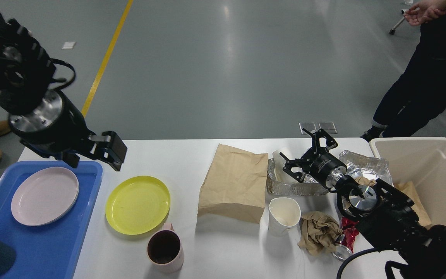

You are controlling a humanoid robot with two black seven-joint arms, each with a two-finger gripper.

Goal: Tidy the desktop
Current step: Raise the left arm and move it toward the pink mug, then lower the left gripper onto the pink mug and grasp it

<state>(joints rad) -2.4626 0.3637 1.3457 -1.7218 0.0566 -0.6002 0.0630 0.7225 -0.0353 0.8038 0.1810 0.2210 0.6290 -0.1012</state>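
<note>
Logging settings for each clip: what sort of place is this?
Probably a lab or industrial test hall: grey floor with a yellow line, a white desktop staged with dishes and trash, and a bystander.

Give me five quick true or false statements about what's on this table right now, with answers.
1. The yellow plate lies in the blue tray. False: it lies on the desktop, beside the tray.
2. A pink plate lies in the blue tray. True.
3. The brown paper bag lies flat on the desktop. True.
4. The white paper cup is inside the cream bin. False: it stands on the desktop, near the crumpled brown paper.
5. The right gripper has its fingers spread over the foil tray. True.
</note>
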